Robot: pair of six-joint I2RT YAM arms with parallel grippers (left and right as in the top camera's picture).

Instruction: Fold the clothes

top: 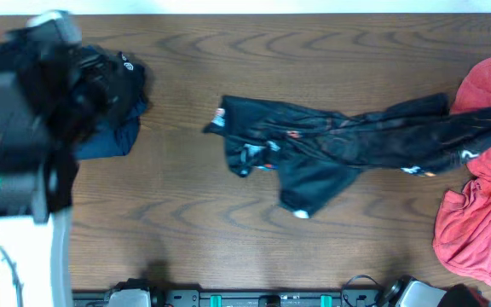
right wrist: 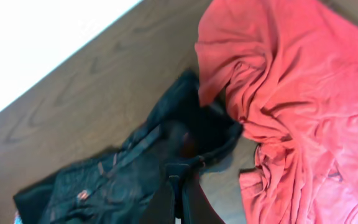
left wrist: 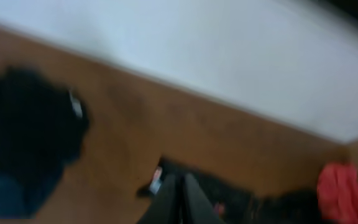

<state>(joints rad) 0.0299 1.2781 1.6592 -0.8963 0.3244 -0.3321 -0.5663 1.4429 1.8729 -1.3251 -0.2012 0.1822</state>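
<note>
The black jersey [top: 339, 141] with orange print lies crumpled and stretched out across the middle of the table. It also shows in the right wrist view [right wrist: 123, 180] and, blurred, in the left wrist view [left wrist: 229, 193]. The coral-red garment [top: 480, 196] lies bunched at the right edge, under the jersey's right end, and also shows in the right wrist view [right wrist: 291, 93]. My left gripper [left wrist: 180, 186] is shut and empty. Its arm [top: 32, 111] is a blur at the far left. My right gripper [right wrist: 178, 180] is shut, hanging above the jersey's right end beside the red garment.
A pile of dark clothes [top: 113, 107], black over blue, lies at the back left under the left arm, and shows in the left wrist view [left wrist: 23, 143]. A white wall runs behind the table's far edge [left wrist: 229, 56]. The arm bases stand along the front edge [top: 262, 298].
</note>
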